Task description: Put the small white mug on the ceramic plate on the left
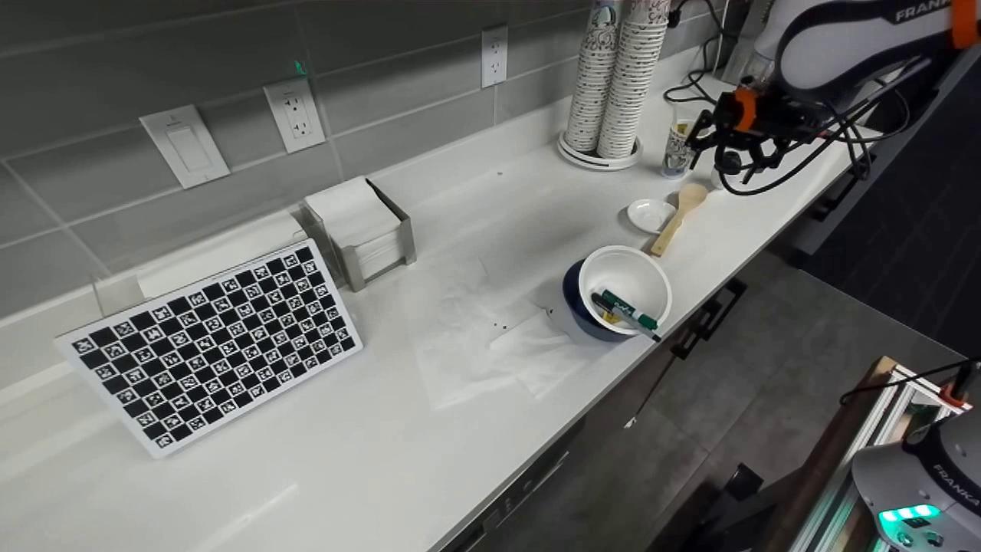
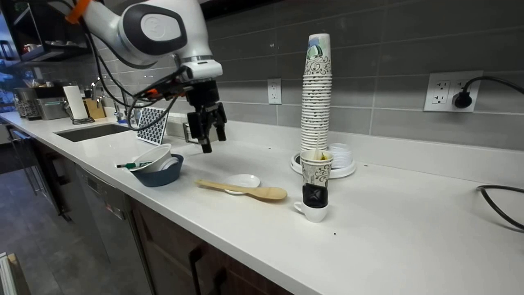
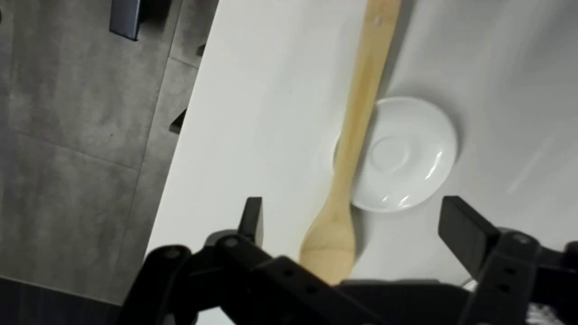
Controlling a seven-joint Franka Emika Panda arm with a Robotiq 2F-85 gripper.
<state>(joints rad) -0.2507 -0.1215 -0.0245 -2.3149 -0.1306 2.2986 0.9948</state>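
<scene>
The small white mug (image 2: 314, 214) stands upright on the counter in an exterior view, its handle towards the spoon. A black wrapped thing (image 2: 315, 195) rises in it or just behind it; I cannot tell which. In an exterior view the mug is mostly hidden behind the gripper. The white ceramic plate (image 3: 406, 158) is a small saucer, also in both exterior views (image 1: 650, 217) (image 2: 242, 181). A wooden spoon (image 3: 332, 239) lies across its edge. My gripper (image 3: 354, 216) is open and empty, in the air above the counter; it also shows in both exterior views (image 1: 724, 157) (image 2: 213, 138).
A blue bowl (image 2: 157, 177) holds a tilted white bowl (image 1: 628, 272) with green markers. A patterned paper cup (image 2: 317, 168) stands right behind the mug. Tall cup stacks (image 1: 613, 92) stand by the wall. A napkin holder (image 1: 360, 230) and a checkered board (image 1: 214, 349) stand further along.
</scene>
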